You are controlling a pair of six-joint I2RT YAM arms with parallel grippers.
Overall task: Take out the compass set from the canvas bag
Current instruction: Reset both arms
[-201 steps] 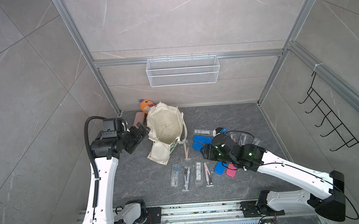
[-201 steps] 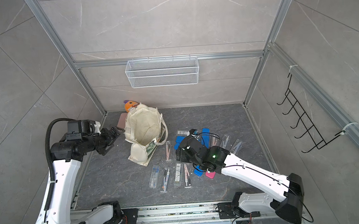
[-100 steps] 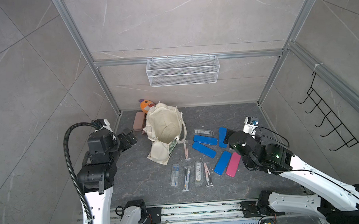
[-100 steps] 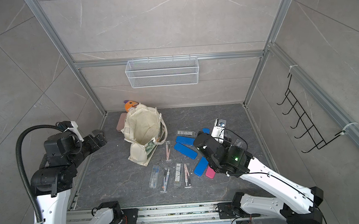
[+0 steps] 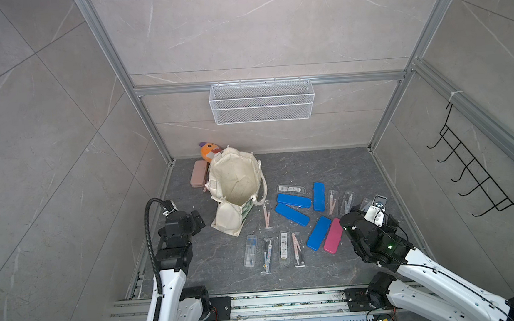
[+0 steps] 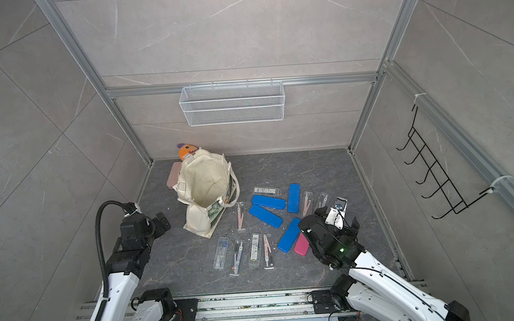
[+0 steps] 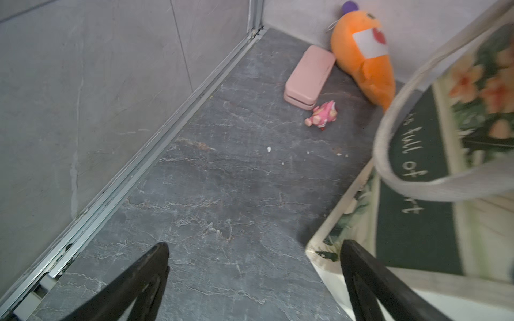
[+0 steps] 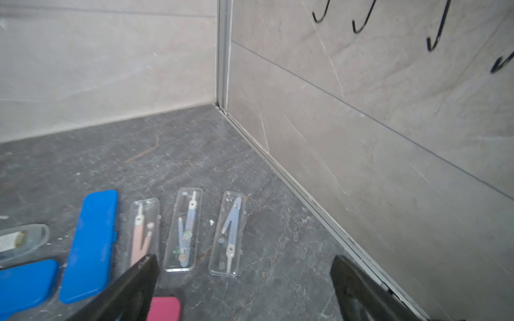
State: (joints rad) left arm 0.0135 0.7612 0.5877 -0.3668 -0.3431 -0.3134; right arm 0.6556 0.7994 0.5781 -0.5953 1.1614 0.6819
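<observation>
Just ahead of the right gripper (image 8: 244,259), whose jaws are spread wide and hold nothing, three compass sets (image 8: 183,230) lie in clear cases on the dark floor, with a blue case (image 8: 91,244) beside them. A second ago this gripper hovered over the blue cases; it has since drawn back toward its own base. The left gripper (image 7: 256,247), likewise splayed and empty, has pulled away from the rim of the canvas bag (image 5: 235,181), whose printed side now lies near its right finger. The bag has not moved, and its mouth is open upward.
</observation>
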